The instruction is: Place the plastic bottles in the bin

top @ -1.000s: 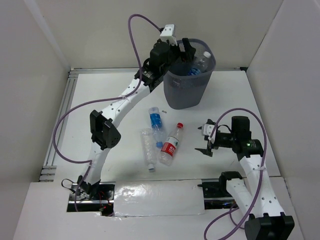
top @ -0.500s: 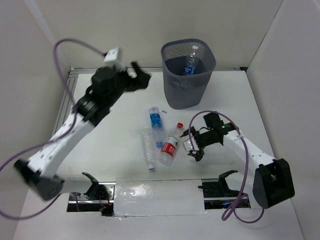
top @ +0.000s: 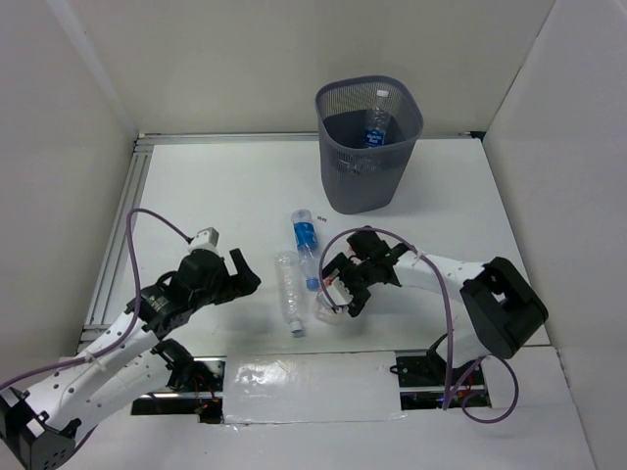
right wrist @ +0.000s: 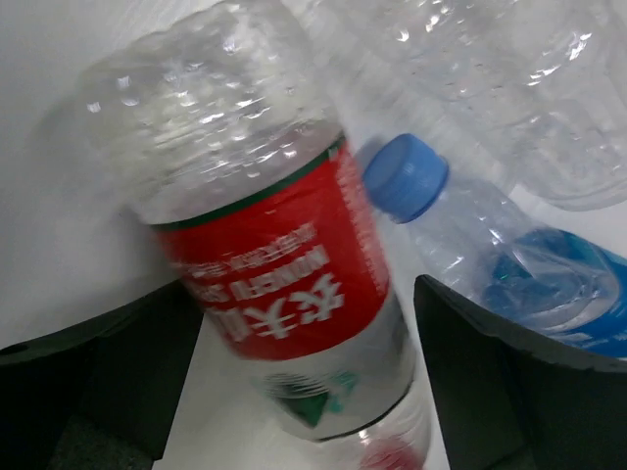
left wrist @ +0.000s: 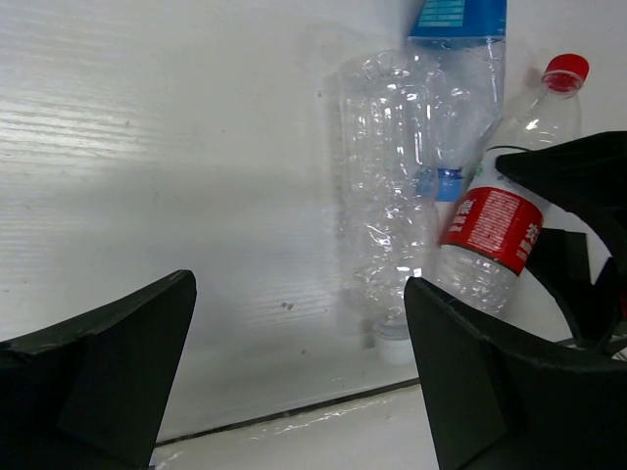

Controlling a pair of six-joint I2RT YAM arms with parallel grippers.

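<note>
Right pincer (top: 339, 291) now straddles the red-label bottle (right wrist: 279, 274), open — perhaps touching; left pincer (left wrist: 299, 364) withdrawn, open.

The red-label bottle (left wrist: 490, 230) was pretty boxed in. The unlabelled bottle (left wrist: 387, 196) lay just beside it on the left, with the blue-label bottle (top: 306, 240) poking its cap end in between them. The right gripper (right wrist: 304, 392) straddled it, fingers spread. Further left, bare table (top: 216, 196) ran to the wide-open left gripper (left wrist: 304, 362). Well beyond it, the bin (top: 320, 103) stood with its mouth unblocked.
</note>
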